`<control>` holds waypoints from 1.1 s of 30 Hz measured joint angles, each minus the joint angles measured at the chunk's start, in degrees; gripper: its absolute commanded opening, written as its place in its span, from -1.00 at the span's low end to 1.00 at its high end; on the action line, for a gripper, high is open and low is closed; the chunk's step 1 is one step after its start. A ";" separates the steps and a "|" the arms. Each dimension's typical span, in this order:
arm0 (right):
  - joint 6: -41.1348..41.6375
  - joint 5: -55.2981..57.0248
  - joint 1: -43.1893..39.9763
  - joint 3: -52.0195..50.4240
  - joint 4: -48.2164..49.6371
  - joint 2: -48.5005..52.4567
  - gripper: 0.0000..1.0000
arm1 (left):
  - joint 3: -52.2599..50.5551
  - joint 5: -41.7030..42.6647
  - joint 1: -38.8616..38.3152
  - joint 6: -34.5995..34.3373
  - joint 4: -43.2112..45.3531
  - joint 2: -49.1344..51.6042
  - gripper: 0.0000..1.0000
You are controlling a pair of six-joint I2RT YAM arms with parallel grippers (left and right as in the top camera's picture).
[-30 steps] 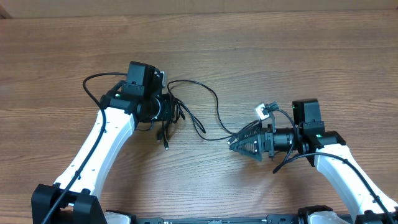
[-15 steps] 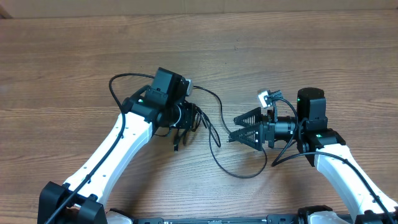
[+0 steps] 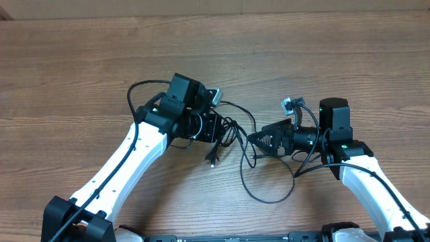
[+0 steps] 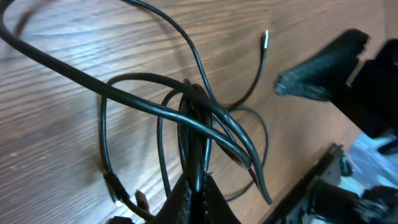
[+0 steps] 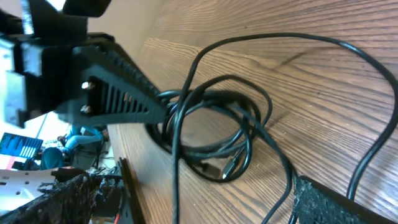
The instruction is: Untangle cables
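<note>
Left wrist view, left gripper (image 4: 198, 186) clenched on cables (image 4: 193, 130) at bottom centre, silvery plug tip (image 4: 265, 38) upper right, overhead adds right gripper (image 3: 255, 142) released

A brown wooden table (image 3: 322, 60) spreads below and all around my right fingers (image 5: 336, 202), its grain running side to side in the overhead view. Beyond its edge, ahead of those fingers and leftward, I see blurred clutter (image 5: 74, 140) and something bright blue (image 5: 17, 146).
</note>
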 measured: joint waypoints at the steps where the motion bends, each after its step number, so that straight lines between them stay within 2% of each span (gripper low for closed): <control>1: 0.00 0.11 0.00 -0.02 0.02 0.00 1.00 | 0.00 0.37 -0.26 0.00 0.31 0.00 -0.92; 18: 0.00 1.03 0.35 -0.02 -2.05 0.04 0.98 | 0.00 1.68 -5.49 -0.07 5.95 0.00 -0.91; 22: 0.02 1.03 2.32 0.00 -2.01 0.07 0.92 | 0.00 0.76 -6.49 -0.09 6.05 0.00 -0.91; 29: -0.04 5.84 7.19 0.00 -1.79 0.07 0.53 | 0.00 0.44 -6.75 -0.48 6.08 0.00 -0.92; 33: 0.00 8.85 8.68 0.00 -1.75 0.07 0.21 | 0.00 0.46 -6.75 -0.48 6.05 0.00 -0.92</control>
